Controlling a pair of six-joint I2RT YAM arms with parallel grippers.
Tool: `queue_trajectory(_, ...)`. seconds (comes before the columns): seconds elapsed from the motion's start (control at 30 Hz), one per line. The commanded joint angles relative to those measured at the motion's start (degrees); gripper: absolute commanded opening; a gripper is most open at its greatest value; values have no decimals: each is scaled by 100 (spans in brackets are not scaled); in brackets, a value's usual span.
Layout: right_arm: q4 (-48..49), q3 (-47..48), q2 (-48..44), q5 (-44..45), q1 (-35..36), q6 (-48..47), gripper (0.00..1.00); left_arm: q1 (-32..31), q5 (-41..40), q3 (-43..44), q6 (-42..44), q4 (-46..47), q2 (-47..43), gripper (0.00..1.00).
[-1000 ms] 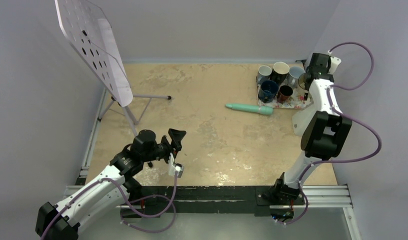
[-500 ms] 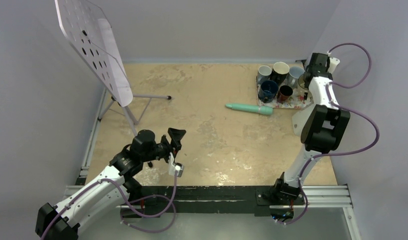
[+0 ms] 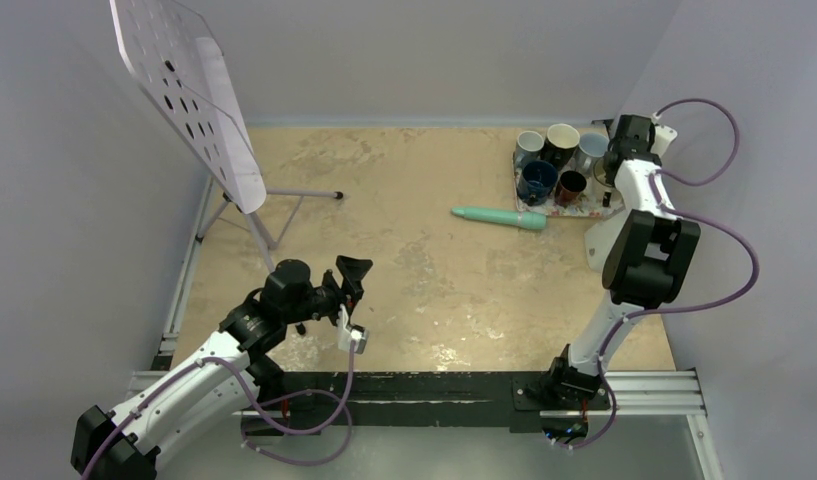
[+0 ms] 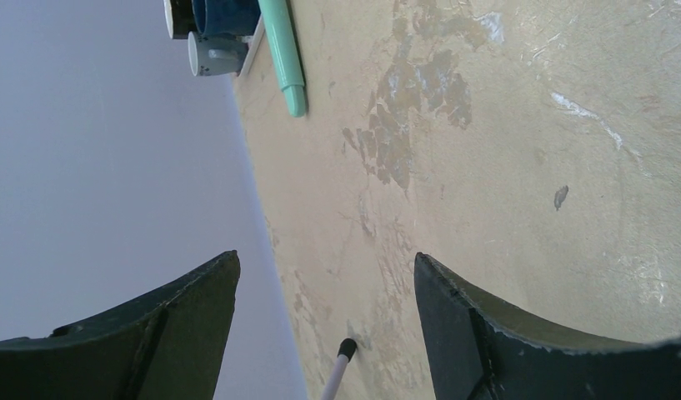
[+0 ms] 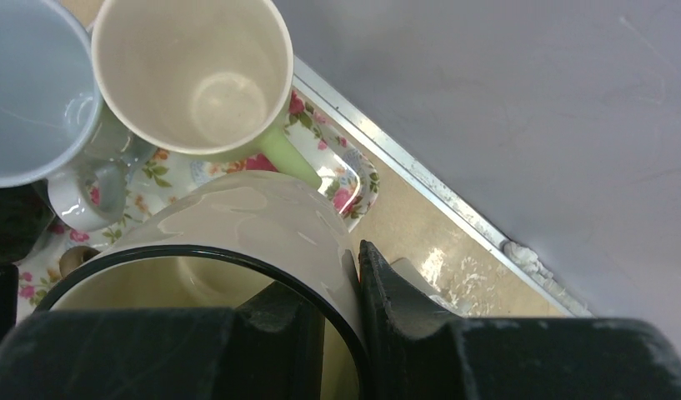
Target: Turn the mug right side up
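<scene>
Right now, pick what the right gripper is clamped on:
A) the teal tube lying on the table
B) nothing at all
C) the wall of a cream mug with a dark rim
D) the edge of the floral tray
C: in the right wrist view the right gripper has one finger inside the cream mug and one outside, pinching its wall at the dark rim, above the floral tray.

Teal tube [image 3: 499,216] just beside floral tray [image 5: 351,177]; tilted perforated board [image 3: 184,90] on tripod stand [image 3: 304,193].

A floral tray [image 5: 356,177], pink roses on white, is noted. On it, a black-rimmed cream mug [image 5: 262,217], a pale-green mug [image 5: 195,83] and a light-blue mug [image 5: 28,83] are recorded.
</scene>
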Motion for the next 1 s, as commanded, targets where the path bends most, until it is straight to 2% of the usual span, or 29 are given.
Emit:
queue_trajectory(0.0, 446, 362, -203, 500, 19, 453, 0, 28, 178, -51, -174, 167, -29, 80)
queue_trajectory(0.13, 322, 388, -161, 582, 37, 634, 0, 25, 153, -79, -215, 181, -71, 80)
queue_trajectory(0.3, 588, -266, -678, 637, 87, 921, 0, 25, 174, -109, -236, 192, -101, 80)
queue_trajectory(0.53, 663, -291, -807, 681, 321, 845, 0, 24, 276, -140, -260, 227, -79, 80)
queue_trajectory(0.8, 800, -359, -677, 365, 342, 1734, 0, 23, 300, -172, -359, 239, -122, 80)
queue_trajectory(0.97, 963, -510, -791, 491, 377, 1761, 0, 29, 244, -188, -439, 140, -194, 80)
